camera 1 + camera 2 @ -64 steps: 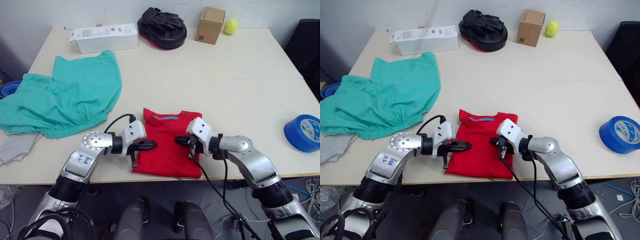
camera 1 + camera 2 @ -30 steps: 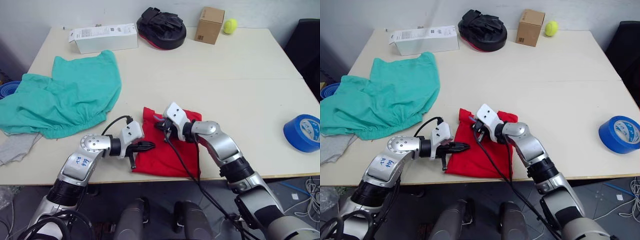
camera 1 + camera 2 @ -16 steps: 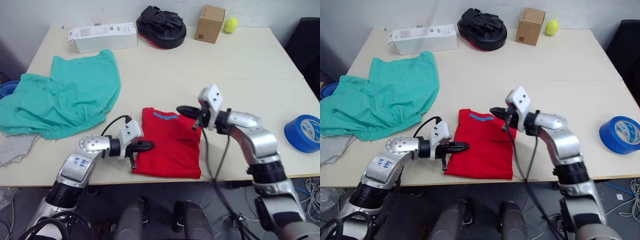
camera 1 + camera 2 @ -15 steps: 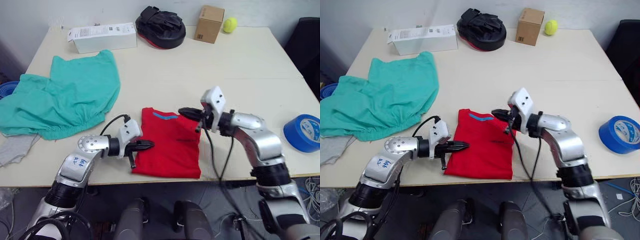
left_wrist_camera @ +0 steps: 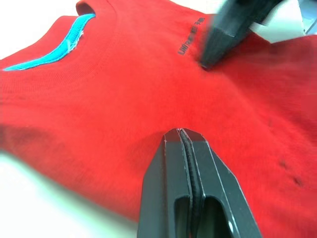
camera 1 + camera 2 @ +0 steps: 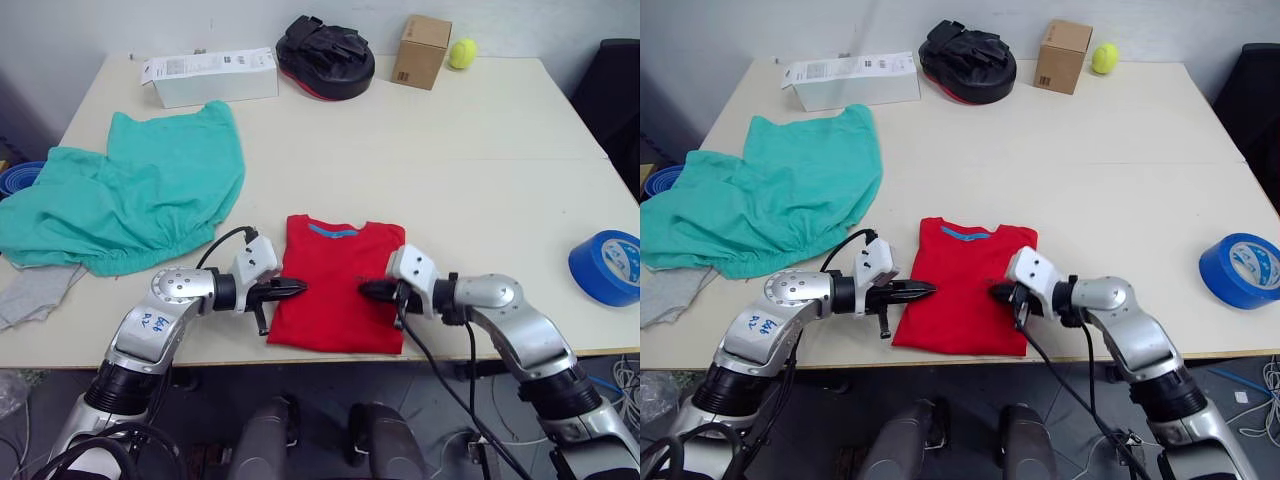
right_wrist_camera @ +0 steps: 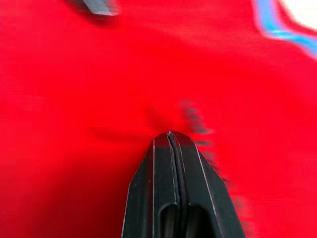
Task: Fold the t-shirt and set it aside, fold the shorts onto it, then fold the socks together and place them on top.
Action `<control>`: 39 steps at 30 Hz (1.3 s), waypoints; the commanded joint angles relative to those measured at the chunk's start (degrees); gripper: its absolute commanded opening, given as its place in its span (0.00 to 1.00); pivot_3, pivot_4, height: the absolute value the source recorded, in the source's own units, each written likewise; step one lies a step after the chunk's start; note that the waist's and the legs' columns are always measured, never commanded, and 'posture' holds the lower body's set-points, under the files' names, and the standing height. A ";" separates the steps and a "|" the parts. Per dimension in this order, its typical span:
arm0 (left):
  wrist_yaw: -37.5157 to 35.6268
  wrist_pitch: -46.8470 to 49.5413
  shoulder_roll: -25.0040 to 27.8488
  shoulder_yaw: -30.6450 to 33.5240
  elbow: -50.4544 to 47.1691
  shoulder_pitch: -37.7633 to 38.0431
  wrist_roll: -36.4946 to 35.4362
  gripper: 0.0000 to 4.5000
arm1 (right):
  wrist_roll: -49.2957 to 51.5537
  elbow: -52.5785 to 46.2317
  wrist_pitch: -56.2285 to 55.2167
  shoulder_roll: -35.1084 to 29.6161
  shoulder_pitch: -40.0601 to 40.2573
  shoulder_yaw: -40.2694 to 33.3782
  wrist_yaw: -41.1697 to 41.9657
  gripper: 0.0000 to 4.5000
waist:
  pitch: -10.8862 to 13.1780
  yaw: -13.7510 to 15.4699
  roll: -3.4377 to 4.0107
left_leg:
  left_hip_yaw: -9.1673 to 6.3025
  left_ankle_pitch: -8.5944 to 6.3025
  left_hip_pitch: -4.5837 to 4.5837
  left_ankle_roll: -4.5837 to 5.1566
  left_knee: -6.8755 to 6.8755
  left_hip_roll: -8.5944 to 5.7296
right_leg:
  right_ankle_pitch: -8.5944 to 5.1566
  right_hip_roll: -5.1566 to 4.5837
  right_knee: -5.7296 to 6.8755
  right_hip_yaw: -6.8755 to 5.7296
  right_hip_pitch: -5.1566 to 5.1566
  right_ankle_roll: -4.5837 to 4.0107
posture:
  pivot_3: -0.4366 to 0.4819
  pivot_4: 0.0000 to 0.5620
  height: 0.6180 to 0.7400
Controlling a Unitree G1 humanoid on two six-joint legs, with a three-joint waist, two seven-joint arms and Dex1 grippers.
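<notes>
I see the socks [image 6: 30,295] cut off by the frame edge, partly under the shorts [image 6: 120,195]. The t-shirt [image 7: 99,74] print ahead of my right gripper [image 7: 171,135] is too blurred to read.

Soft matt cotton t-shirt [image 6: 335,285], crumpled teal cloth shorts [image 6: 130,195], smooth matt table [image 6: 480,150], black plastic left claw [image 5: 184,144].

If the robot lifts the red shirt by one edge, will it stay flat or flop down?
Probably flop: the red shirt looks like soft, thin cloth lying limp on the table. It likely weighs little. Its neat folds would probably come undone unless both claws lift together.
</notes>
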 commanded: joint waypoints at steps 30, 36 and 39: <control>0.64 6.56 2.35 7.98 -14.22 -1.34 -13.19 0.99 | 49.62 9.22 69.00 0.24 -4.97 -31.16 -19.24 1.00 | -0.01 -0.26 0.02 | -0.11 0.32 -0.19 0.46 -0.27 -0.10 | 0.10 -0.11 -0.38 -0.21 -0.01 -0.09 | 0.48 0.27 1.00; 0.28 6.13 3.85 7.62 -12.99 -2.57 -12.74 0.99 | 51.23 13.01 69.00 8.67 -9.42 -27.41 -24.34 1.00 | -0.06 -1.43 -0.06 | -0.03 0.39 -0.05 0.34 -0.34 0.04 | 0.11 0.10 -0.31 -0.08 -0.01 -0.11 | 0.48 0.27 1.00; 0.27 6.05 3.94 7.36 -12.42 -3.35 -12.61 0.99 | 48.01 13.18 68.75 12.56 -10.40 -25.80 -25.83 1.00 | -0.06 -1.82 -0.07 | -0.03 0.39 -0.02 0.29 -0.40 0.07 | 0.11 0.13 -0.22 -0.08 -0.05 -0.11 | 0.48 0.27 1.00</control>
